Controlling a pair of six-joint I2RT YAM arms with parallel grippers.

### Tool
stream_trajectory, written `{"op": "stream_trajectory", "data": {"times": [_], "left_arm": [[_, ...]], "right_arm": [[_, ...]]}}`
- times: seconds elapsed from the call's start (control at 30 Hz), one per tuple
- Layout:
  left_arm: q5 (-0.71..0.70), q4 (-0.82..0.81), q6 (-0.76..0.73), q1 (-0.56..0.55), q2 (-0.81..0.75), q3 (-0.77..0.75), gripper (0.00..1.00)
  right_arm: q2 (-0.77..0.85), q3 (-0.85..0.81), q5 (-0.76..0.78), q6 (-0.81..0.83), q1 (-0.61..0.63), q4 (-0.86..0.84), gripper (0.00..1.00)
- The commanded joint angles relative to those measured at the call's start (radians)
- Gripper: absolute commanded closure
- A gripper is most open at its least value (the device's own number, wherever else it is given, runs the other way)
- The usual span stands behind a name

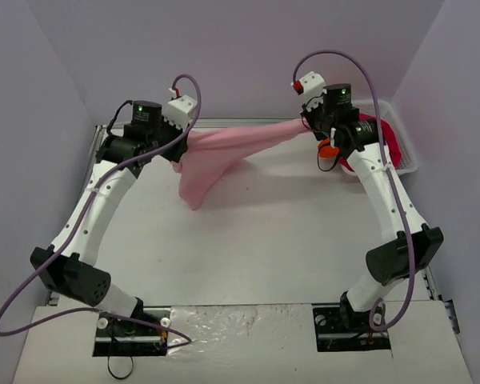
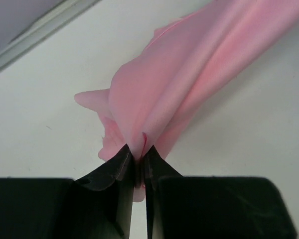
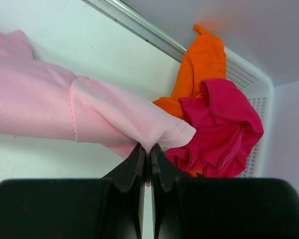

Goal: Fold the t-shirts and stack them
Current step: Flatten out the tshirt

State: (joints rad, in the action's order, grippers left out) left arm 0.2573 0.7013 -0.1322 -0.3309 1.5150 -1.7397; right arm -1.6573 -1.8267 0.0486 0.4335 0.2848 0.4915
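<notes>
One white mesh basket sits on the table. It holds two crumpled shirts. The magenta-red t-shirt is bunched at the basket's near side. The orange t-shirt lies behind and partly under it, with one end poking up toward the basket's far rim.

There are three shirts in all: those two in the basket and one outside it. There are also two pincers.

The pink t-shirt is outside the basket, lifted and pulled into a long band. Its long axis runs straight away from the basket's left side, across the far part of the table. One end is just beside the basket and the other is well apart from it. At the end farther from the basket, a loose lobe of cloth hangs down toward the table. I cannot tell whether it touches.

The right pincer, just left of the basket, is clamped narrow on a hemmed corner of the pink t-shirt. The left pincer, well away from the basket, is pinched tight on gathered folds at the opposite end.
</notes>
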Motion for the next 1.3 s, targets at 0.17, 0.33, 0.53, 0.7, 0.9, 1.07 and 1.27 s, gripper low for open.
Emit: {"op": "stream_trajectory", "data": {"times": [0.17,0.33,0.53,0.7,0.9,1.07,1.27], "left_arm": [[0.091,0.09,-0.11,0.001,-0.144,0.27,0.37],[0.22,0.144,-0.185,0.003,-0.193,0.304,0.17],[0.186,0.101,-0.141,0.001,-0.161,0.298,0.17],[0.171,0.064,-0.121,0.001,-0.084,0.304,0.18],[0.169,0.056,-0.119,0.001,-0.039,0.289,0.19],[0.12,0.018,-0.089,0.004,-0.035,0.304,0.21],[0.123,-0.037,0.02,0.094,-0.058,0.342,0.27]], "right_arm": [[0.116,0.182,-0.009,0.014,-0.01,0.01,1.0],[0.137,0.245,-0.035,0.013,-0.01,0.012,1.0],[0.136,0.297,-0.039,0.008,-0.009,0.013,1.0],[0.123,0.34,-0.026,0.005,-0.007,0.018,0.63],[0.116,0.316,0.001,-0.009,-0.009,0.015,0.21],[0.081,0.259,-0.261,0.019,0.01,0.048,0.24],[-0.074,0.202,-0.506,0.066,0.074,0.101,0.25]]}}
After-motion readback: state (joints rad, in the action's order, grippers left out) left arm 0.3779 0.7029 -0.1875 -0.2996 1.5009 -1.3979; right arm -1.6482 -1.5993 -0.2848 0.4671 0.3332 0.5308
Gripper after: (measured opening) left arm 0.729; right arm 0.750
